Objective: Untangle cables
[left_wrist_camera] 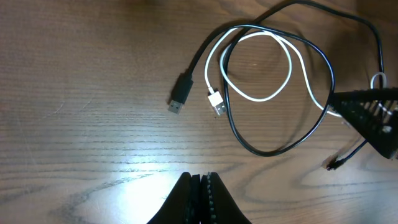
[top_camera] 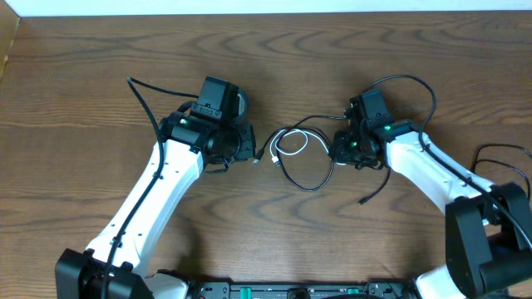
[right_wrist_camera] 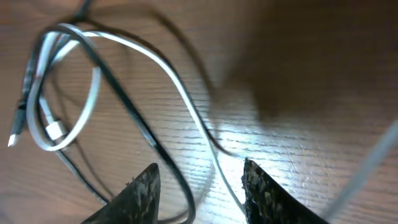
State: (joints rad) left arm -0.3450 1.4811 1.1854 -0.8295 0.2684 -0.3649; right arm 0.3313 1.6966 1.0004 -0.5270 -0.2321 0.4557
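Left gripper [left_wrist_camera: 202,178] closed tight, right gripper [right_wrist_camera: 200,168] jaws apart

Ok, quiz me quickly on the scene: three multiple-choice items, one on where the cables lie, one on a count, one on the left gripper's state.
1. Where do the looped cables lie?
A. Off to the far left.
B. Between the left gripper and the right gripper.
C. Off to the far right.

2. How many of them are white?
A. None.
B. Three.
C. One.

3. How is the left gripper?
A. Shut, holding nothing.
B. Wide open.
C. Shut on a plug.

Answers:
1 B: the overhead view shows the loops in the gap between the two grippers.
2 C: a single white cable is looped with a black cable.
3 A: in the left wrist view its fingers meet with nothing between them.
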